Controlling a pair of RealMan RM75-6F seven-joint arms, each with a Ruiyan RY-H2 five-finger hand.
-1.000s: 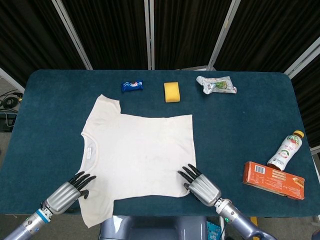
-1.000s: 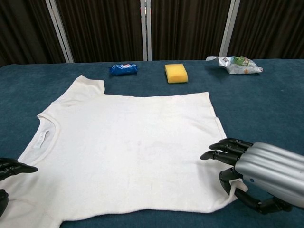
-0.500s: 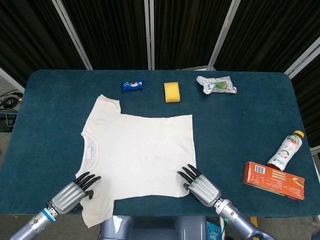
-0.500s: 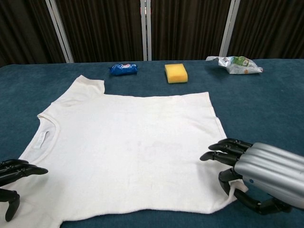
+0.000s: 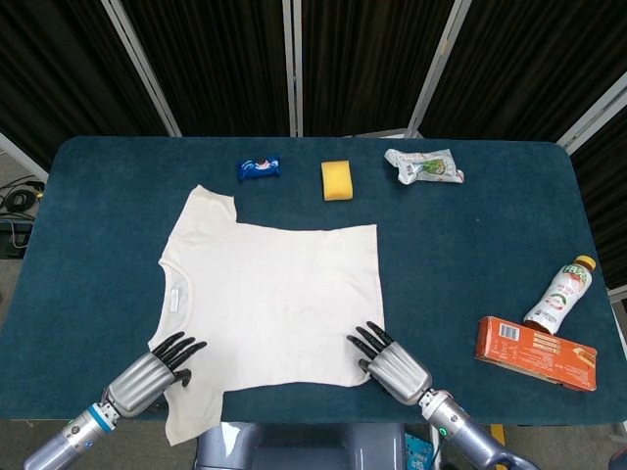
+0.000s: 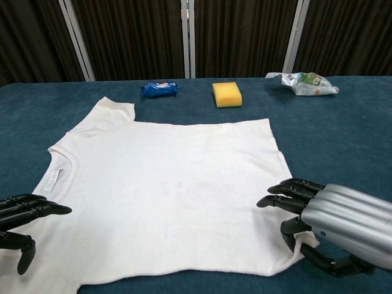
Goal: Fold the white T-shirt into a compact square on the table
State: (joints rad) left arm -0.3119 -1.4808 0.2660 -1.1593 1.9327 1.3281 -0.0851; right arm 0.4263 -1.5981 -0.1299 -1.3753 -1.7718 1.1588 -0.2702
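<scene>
The white T-shirt [image 5: 274, 294] [image 6: 165, 190] lies flat on the blue table, collar to the left and hem to the right. My right hand [image 5: 392, 364] [image 6: 337, 223] is at the near hem corner. Its fingers reach over the cloth and its thumb curls beneath, with the corner pinched between them. My left hand [image 5: 147, 377] [image 6: 21, 214] is at the near sleeve by the front edge. Its fingers are stretched out over the sleeve cloth, its thumb hangs apart, and it holds nothing.
Along the far edge lie a blue snack packet [image 5: 260, 167], a yellow sponge [image 5: 337, 180] and a crumpled wrapper [image 5: 423, 165]. At the right lie a drink bottle [image 5: 560, 294] and an orange box [image 5: 536, 352]. The shirt's near sleeve hangs at the table's front edge.
My left hand has slid to the right, further onto the near sleeve. The right hand and the shirt have stayed put.
</scene>
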